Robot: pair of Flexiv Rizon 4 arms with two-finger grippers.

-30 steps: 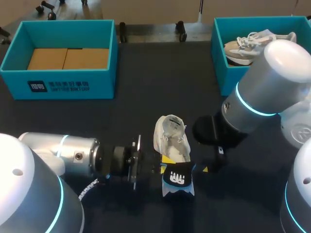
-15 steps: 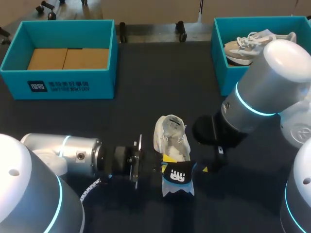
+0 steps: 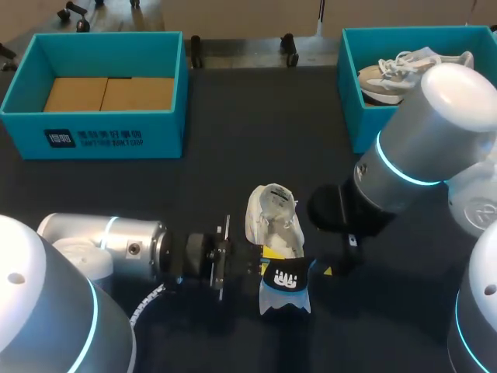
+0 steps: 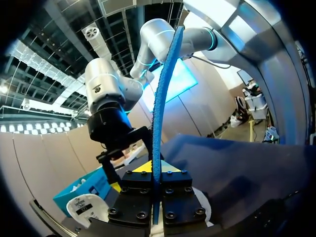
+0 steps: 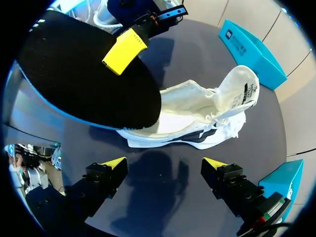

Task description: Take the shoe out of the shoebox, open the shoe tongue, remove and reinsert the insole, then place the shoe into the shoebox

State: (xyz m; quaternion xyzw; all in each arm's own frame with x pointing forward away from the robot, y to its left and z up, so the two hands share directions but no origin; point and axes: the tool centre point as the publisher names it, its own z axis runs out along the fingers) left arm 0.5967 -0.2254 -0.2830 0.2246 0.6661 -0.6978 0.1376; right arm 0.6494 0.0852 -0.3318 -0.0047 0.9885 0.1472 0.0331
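Observation:
A white shoe [image 3: 272, 214] stands upright on the dark table, toe pointing away from me. In the right wrist view the shoe [image 5: 202, 116] has its mouth gaping open. My left gripper [image 3: 262, 266] is shut on the black, blue-edged insole [image 3: 285, 281], holding it just outside the shoe's heel. In the left wrist view the insole [image 4: 160, 98] stands edge-on, pinched between the fingers [image 4: 155, 173]. My right gripper [image 5: 164, 165] hovers open by the shoe's right side with nothing between its yellow tips. The insole [image 5: 84, 79] and a left fingertip [image 5: 124, 51] are beyond it.
A teal shoebox [image 3: 351, 101] at the back right holds a second pale shoe [image 3: 404, 66]. Another teal box [image 3: 93, 138] at the back left holds flat cardboard. My right arm's elbow [image 3: 419, 148] hangs over the table's right side.
My left arm has pushed slightly to the right toward the shoe, carrying the insole. The right arm and the shoe have stayed put.

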